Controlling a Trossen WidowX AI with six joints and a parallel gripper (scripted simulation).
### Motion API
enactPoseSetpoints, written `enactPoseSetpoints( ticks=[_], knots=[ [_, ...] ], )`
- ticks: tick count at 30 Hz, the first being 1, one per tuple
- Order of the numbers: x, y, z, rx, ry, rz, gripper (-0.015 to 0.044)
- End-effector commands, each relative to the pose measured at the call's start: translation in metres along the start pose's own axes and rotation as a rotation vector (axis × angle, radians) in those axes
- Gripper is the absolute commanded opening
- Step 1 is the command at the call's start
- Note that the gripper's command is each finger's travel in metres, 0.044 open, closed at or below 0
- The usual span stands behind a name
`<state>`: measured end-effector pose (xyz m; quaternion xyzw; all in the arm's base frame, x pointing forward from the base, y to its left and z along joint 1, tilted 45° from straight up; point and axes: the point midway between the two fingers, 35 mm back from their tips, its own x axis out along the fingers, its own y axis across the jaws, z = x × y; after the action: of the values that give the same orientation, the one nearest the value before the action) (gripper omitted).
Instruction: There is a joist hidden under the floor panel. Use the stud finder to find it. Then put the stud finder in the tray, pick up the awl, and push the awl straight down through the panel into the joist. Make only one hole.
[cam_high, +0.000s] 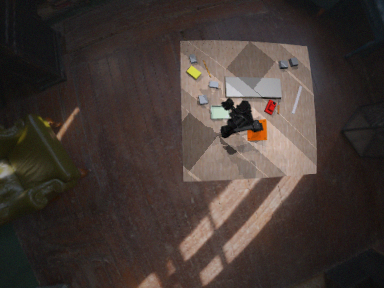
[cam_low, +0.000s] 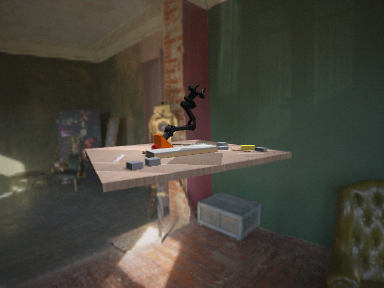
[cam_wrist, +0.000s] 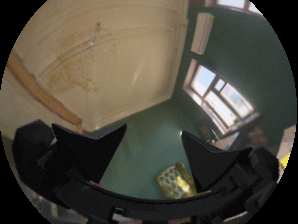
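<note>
The pale floor panel (cam_high: 240, 88) (cam_low: 187, 150) lies flat on the table. A red block-like thing, which looks like the stud finder (cam_high: 270, 107) (cam_low: 155, 147), lies beside the panel, near the orange arm base. A pale green rectangle, which looks like the tray (cam_high: 218, 113), is partly covered by the arm in the top view. Two thin orange items (cam_high: 278, 108) (cam_high: 207, 68) show; which one is the awl I cannot tell. My gripper (cam_high: 227, 118) (cam_low: 197, 89) (cam_wrist: 154, 130) is open and empty, high above the table, facing the room. The joist is hidden.
A yellow block (cam_high: 194, 72) (cam_low: 247, 147) and several grey blocks (cam_high: 202, 100) (cam_high: 283, 64) (cam_low: 135, 165) lie around the table (cam_high: 210, 165). A white strip (cam_high: 297, 100) (cam_low: 119, 158) lies beyond the red thing. The orange base (cam_high: 258, 135) (cam_low: 162, 142) carries the arm.
</note>
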<state>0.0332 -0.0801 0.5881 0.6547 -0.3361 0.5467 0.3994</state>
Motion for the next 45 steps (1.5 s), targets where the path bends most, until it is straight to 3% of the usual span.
enactPoseSetpoints(
  ticks=[1,13,19,23,30,38,45],
  knots=[
    [0.000,0.000,0.001,0.004,-0.003,0.003,0.0426],
    [-0.026,0.021,0.117,0.344,-0.328,0.141,0.0440],
    [-0.074,0.031,0.206,0.622,-0.599,0.301,0.0440],
    [-0.110,0.015,0.248,0.740,-0.757,0.320,0.0440],
    [-0.171,0.007,0.308,0.975,-0.981,0.532,0.0440],
    [-0.287,-0.018,0.372,1.292,-1.289,0.998,0.0440],
    [-0.401,-0.052,0.388,1.462,-1.494,1.569,0.0440]
  ],
)
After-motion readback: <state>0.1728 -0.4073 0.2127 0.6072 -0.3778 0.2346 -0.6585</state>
